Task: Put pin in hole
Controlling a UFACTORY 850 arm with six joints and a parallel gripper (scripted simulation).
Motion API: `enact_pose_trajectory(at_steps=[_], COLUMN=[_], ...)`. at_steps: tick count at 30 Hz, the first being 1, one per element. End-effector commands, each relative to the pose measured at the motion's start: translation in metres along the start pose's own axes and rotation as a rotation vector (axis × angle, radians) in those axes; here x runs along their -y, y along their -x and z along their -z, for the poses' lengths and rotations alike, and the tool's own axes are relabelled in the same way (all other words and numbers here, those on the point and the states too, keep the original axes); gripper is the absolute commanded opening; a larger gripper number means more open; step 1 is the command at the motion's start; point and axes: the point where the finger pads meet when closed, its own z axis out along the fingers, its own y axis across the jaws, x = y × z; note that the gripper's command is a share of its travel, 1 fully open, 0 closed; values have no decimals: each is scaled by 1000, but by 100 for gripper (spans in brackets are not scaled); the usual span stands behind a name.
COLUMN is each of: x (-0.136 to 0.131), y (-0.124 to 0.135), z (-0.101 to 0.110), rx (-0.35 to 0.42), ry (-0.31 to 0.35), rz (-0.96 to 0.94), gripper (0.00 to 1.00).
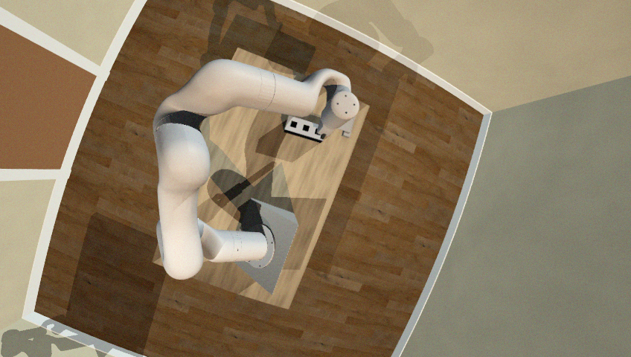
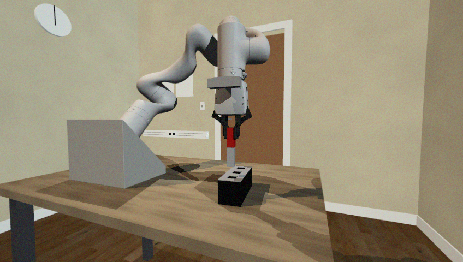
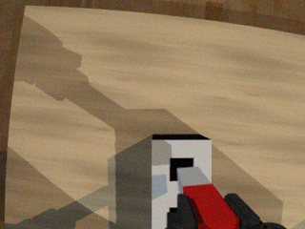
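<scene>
My gripper [image 2: 231, 131] is shut on the red top of the pin [image 2: 231, 146] and holds it upright, red end up and grey end down. The black block [image 2: 234, 186] stands on the table with its holes facing up. The pin's grey tip hangs just above the block's top face. In the overhead view the block [image 1: 304, 129] shows two holes; its right end is hidden under my wrist [image 1: 341, 105]. In the wrist view the pin [image 3: 213, 217] covers part of the block's top [image 3: 181, 178], and one hole [image 3: 182, 164] shows beyond the tip. I cannot tell which hole the tip is over.
The arm's grey wedge-shaped base [image 2: 107, 152] stands on the table to the left of the block. The table's right edge [image 2: 321, 207] lies a little past the block. A door [image 2: 260, 97] is in the wall behind.
</scene>
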Motion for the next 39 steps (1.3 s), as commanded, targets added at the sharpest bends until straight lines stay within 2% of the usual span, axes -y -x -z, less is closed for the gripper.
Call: enact_pose_trajectory(at_steps=[1, 6, 7, 39], x=[4, 4, 3, 3], y=[-1, -1, 0, 0], z=[-2, -2, -22, -22], rx=[-2, -2, -2, -3], ry=[-7, -7, -7, -7], rz=[3, 3, 3, 3], gripper=[0, 0, 0, 0])
